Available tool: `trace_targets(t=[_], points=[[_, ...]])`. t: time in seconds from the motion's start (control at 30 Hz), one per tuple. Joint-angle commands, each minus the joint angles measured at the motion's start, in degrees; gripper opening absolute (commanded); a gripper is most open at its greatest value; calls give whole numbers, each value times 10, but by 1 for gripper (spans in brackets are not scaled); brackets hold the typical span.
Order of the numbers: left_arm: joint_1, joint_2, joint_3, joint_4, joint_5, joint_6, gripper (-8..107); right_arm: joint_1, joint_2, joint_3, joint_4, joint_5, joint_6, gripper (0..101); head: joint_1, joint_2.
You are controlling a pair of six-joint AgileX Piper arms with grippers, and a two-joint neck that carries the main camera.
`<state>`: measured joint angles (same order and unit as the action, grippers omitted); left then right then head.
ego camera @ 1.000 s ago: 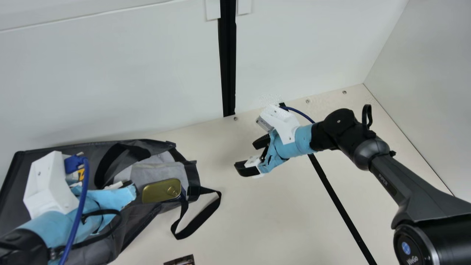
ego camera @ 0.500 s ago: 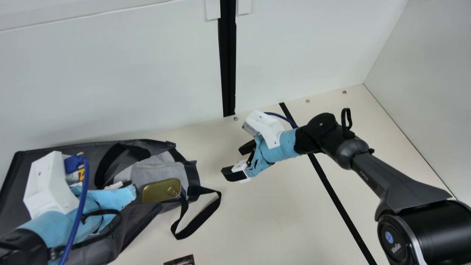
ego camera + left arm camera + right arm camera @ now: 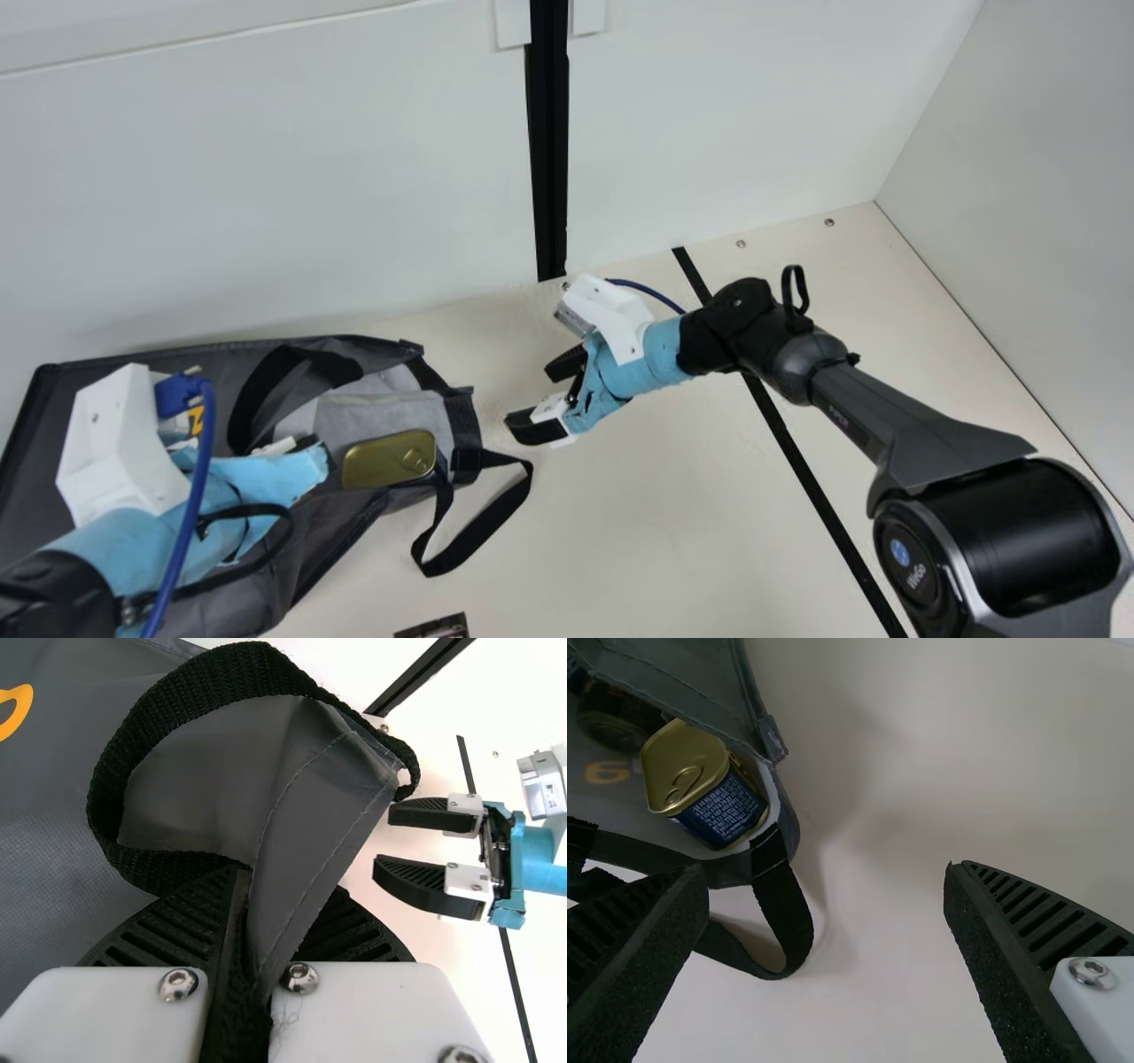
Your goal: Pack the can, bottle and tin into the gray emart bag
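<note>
Tin (image 3: 388, 459): in the gray emart bag (image 3: 337, 523), just inside the mouth, gold face with pull ring showing, dark blue printed side visible in my right wrist view. Neither of my grippers touches it.

A dark round-ended item (image 3: 611, 722) sits beside it in the bag; can't tell what it is.

Bag lies on the table (image 3: 620, 532), mouth toward my right side.

My left gripper (image 3: 283, 474): at the bag, clamped on a fold of gray fabric (image 3: 301, 842). Its ribbed fingers (image 3: 168, 921) press in from both sides, only the cloth's thickness apart. Black handle (image 3: 213, 678) loops over the fabric and runs down to the fingers; can't tell if it's pinched too.

My right gripper (image 3: 530, 397): spread wide, nothing between the fingers. Hangs near the bag mouth, apart from it, aimed that way.

Loose black strap (image 3: 456, 558) trails from the mouth onto the table. Dark printed item (image 3: 434, 627) at the main view's bottom edge, mostly cut off. Black stripe (image 3: 815, 470) crosses the table under my right arm.
</note>
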<state>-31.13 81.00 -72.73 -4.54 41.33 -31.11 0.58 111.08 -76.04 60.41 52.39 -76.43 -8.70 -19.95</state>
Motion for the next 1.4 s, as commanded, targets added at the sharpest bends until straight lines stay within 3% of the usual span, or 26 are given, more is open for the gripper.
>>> trace_targets(t=[0.0,1.37], points=[[0,0,0,0,0,0,10,5,4,-3,4,-2,0,91,-13,0],[0,0,0,0,0,0,10,110,140,-140,39,-9,10,91,-13,0]])
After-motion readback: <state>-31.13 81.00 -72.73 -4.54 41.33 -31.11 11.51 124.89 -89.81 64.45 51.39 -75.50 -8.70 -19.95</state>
